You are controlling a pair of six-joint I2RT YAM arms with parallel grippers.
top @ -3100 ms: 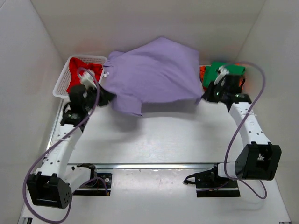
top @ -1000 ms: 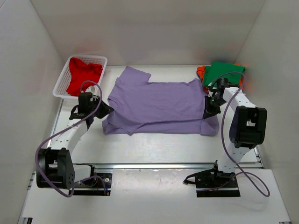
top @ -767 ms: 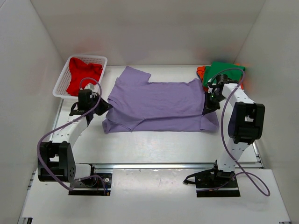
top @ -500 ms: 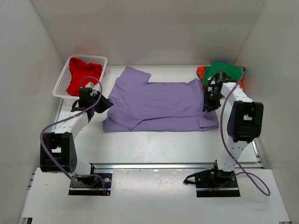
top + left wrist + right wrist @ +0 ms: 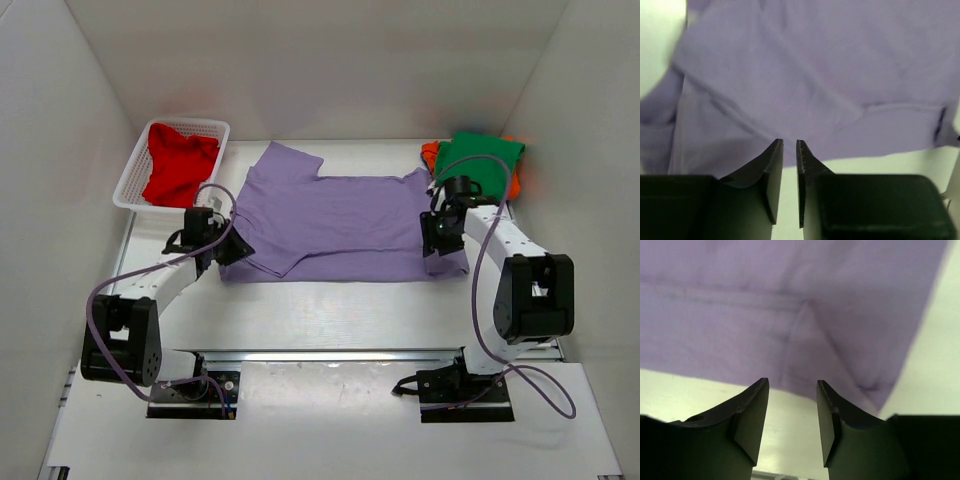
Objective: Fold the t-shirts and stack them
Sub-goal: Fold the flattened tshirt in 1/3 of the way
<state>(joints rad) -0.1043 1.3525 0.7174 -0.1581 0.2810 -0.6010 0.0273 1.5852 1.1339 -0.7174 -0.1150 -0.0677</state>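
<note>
The lavender-purple t-shirt lies spread flat on the table, with one sleeve folded over at its near left. My left gripper is low at the shirt's near left edge. In the left wrist view its jaws stand a narrow slit apart with nothing between them, tips over the shirt's hem. My right gripper is at the shirt's near right corner. In the right wrist view it is open and empty just short of the shirt's edge. The red t-shirt lies in the basket. The green t-shirt lies on an orange one.
A white mesh basket stands at the far left. The green and orange pile is at the far right against the white side wall. Bare table lies between the shirt and the arm bases.
The shirt, held up in the air three seconds ago, now lies flat and released. In the last second both grippers moved along its side edges toward the near corners.
</note>
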